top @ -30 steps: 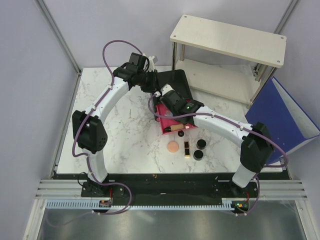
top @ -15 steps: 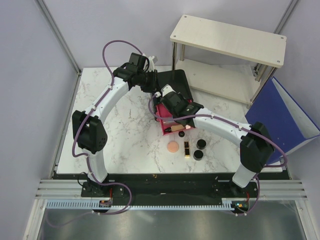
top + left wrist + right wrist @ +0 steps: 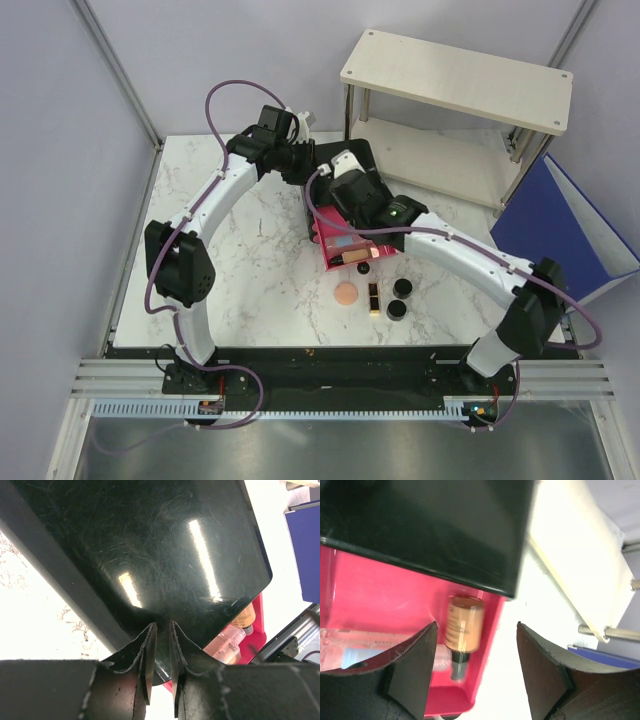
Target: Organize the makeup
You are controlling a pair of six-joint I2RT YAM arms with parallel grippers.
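Note:
The black box [image 3: 350,165] has its pink drawer [image 3: 326,250] pulled out toward me. A tan bottle [image 3: 464,625] and a clear tube [image 3: 365,647] lie inside the drawer; the left wrist view also shows the bottle [image 3: 245,617] and tube [image 3: 225,640]. My right gripper [image 3: 476,626] hangs open over the drawer's corner, holding nothing. My left gripper [image 3: 162,626] is nearly shut over the box's left edge. On the table lie a peach disc [image 3: 345,293], a black-gold lipstick [image 3: 373,296] and two black jars [image 3: 402,288] [image 3: 396,309].
A white two-tier shelf [image 3: 455,80] stands at the back right. A blue folder [image 3: 565,230] leans at the table's right edge. A small dark piece [image 3: 362,268] lies just in front of the drawer.
My right gripper has opened wider and moved up from the drawer. The left arm has not moved.

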